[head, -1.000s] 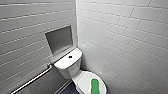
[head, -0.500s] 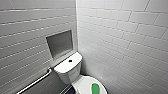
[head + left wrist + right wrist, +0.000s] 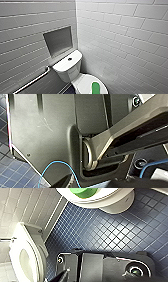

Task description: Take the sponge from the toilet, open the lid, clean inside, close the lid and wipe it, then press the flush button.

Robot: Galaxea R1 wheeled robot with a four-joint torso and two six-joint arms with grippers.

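Observation:
The white toilet (image 3: 68, 71) stands in the tiled corner, its boxy tank against the left wall. On the tank top sits the small dark flush button (image 3: 69, 59). The lid (image 3: 83, 83) is down over the bowl, and the green sponge (image 3: 95, 88) lies lengthwise on it, free of any grip. From the right wrist view I look down on one rounded end of the sponge (image 3: 83, 191), resting on the lid (image 3: 107, 193) above the bowl (image 3: 117, 205). Both my grippers stand open.
A metal grab bar (image 3: 35, 80) runs along the left wall below a recessed niche (image 3: 58, 41). Dark blue tiled floor (image 3: 107, 235) lies between the toilet and my base (image 3: 105, 266). A second white oval-rimmed fixture (image 3: 27, 255) stands by the wall. A blue cable (image 3: 57, 165) loops over my body.
The whole head view has shifted a little, so the camera has moved. The toilet and the sponge lie as before.

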